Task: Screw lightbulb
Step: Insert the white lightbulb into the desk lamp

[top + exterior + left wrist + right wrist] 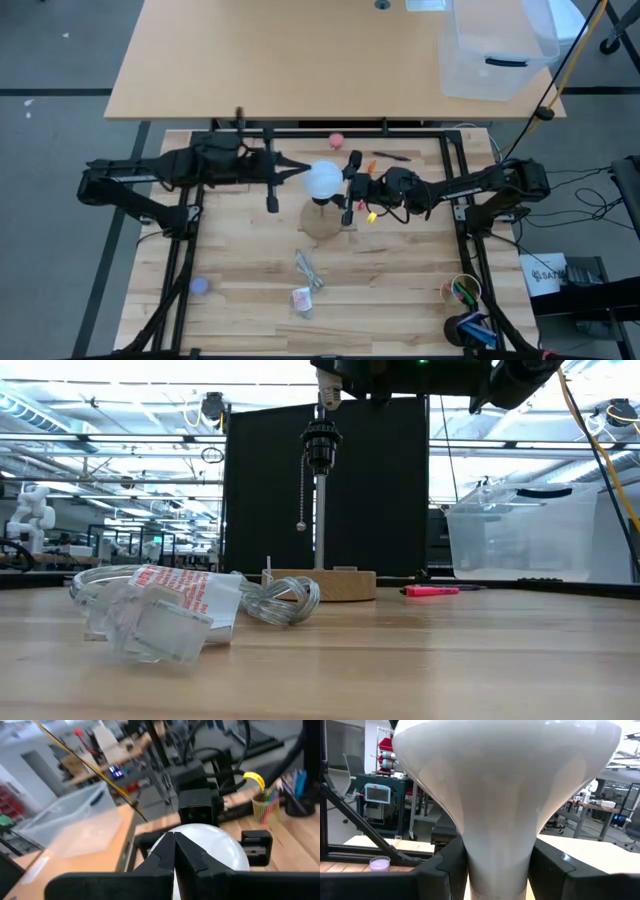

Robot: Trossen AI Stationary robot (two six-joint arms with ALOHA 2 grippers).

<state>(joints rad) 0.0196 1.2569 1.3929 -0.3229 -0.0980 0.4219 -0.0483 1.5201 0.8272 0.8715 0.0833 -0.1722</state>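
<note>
The white lightbulb point(322, 180) stands upright, globe up, over the black socket point(318, 445). The socket tops a post on a round wooden disc point(322, 585) in the middle of the table. My right gripper point(345, 187) comes from the table's right and is shut on the bulb below its globe. The bulb's neck point(497, 845) fills the right wrist view. My left gripper point(302, 173) comes from the left with its fingers shut. Its tips point(174, 839) are at the globe's point(210, 845) left side. My right gripper pinches the bulb's tapering neck point(470, 865) between its two fingers, one on each side, under the globe. The fingers come level from the table's right. The bulb is upright, clear of the table, above the socket. My left gripper's shut fingertips point(167, 845) are at the globe's side, level from the left. Whether they touch it, I cannot tell.
A pull chain point(301, 510) hangs from the socket. Clear plastic packaging point(305, 296) lies near the front. A pink ball point(337, 139) and a pink marker point(432, 591) lie behind the lamp, a purple ball point(200, 286) front left, a pen cup point(462, 291) front right. A clear bin point(495, 50) stands on the far table.
</note>
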